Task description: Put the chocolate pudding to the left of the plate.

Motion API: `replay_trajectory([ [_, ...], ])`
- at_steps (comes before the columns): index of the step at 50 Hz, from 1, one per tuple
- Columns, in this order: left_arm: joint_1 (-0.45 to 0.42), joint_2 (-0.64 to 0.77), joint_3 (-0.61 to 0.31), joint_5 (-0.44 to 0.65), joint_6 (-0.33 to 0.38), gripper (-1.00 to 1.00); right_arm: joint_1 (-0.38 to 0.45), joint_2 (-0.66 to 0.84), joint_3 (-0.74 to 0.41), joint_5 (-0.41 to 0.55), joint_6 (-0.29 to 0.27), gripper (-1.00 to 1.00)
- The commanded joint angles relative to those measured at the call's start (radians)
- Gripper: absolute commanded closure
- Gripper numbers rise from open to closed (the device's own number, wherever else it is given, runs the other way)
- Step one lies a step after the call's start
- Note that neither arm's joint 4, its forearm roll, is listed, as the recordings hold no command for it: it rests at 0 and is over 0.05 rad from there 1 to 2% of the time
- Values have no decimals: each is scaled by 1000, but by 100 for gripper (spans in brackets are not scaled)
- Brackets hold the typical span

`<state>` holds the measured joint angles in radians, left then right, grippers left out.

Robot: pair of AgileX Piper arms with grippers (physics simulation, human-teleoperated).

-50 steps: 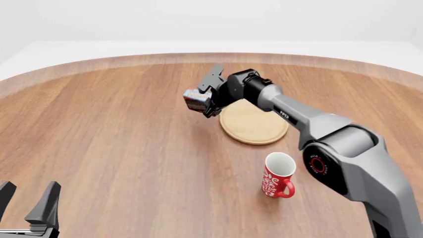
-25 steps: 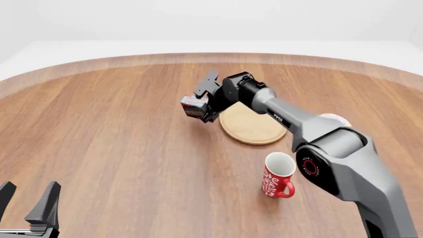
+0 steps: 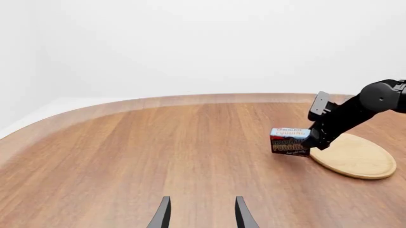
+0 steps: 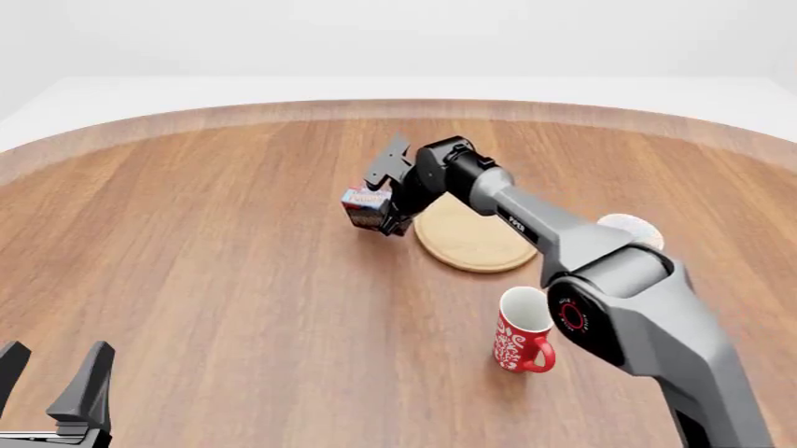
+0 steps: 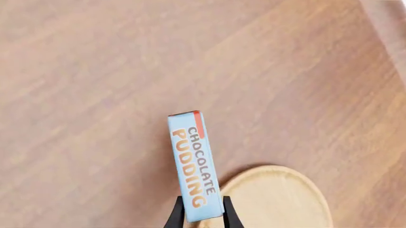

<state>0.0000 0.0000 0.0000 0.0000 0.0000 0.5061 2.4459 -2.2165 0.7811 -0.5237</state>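
My right gripper (image 4: pixel 388 207) is shut on the chocolate pudding (image 4: pixel 365 208), a small brown carton with a light blue top. It holds the carton low over the table just left of the tan wooden plate (image 4: pixel 473 235). The right wrist view shows the carton's blue top (image 5: pixel 194 166) between the fingertips (image 5: pixel 175 214), with the plate's rim (image 5: pixel 279 197) beside it. The left wrist view shows the carton (image 3: pixel 290 141) apart from the plate (image 3: pixel 355 155); whether it touches the table I cannot tell. My left gripper (image 4: pixel 50 383) is open and empty at the near left corner, also shown in its wrist view (image 3: pixel 201 213).
A red patterned mug (image 4: pixel 524 330) stands near the plate's front right. A white mug (image 4: pixel 629 229) shows partly behind my right arm. The table's curved far edge (image 4: pixel 398 107) runs behind everything.
My right gripper has moved the pudding down toward the table, still left of the plate. The left arm has not moved.
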Motion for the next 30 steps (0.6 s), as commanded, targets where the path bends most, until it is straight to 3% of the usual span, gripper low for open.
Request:
replay_trajectory([
  [1, 0, 0, 0, 0, 0, -100, 0, 10, -21, 19, 10, 100],
  [20, 0, 0, 0, 0, 0, -100, 5, 13, -27, 28, 18, 100],
  [21, 0, 0, 0, 0, 0, -100, 5, 12, -26, 26, 18, -100],
  [30, 0, 0, 0, 0, 0, -100, 1, 18, -49, 32, 21, -100],
])
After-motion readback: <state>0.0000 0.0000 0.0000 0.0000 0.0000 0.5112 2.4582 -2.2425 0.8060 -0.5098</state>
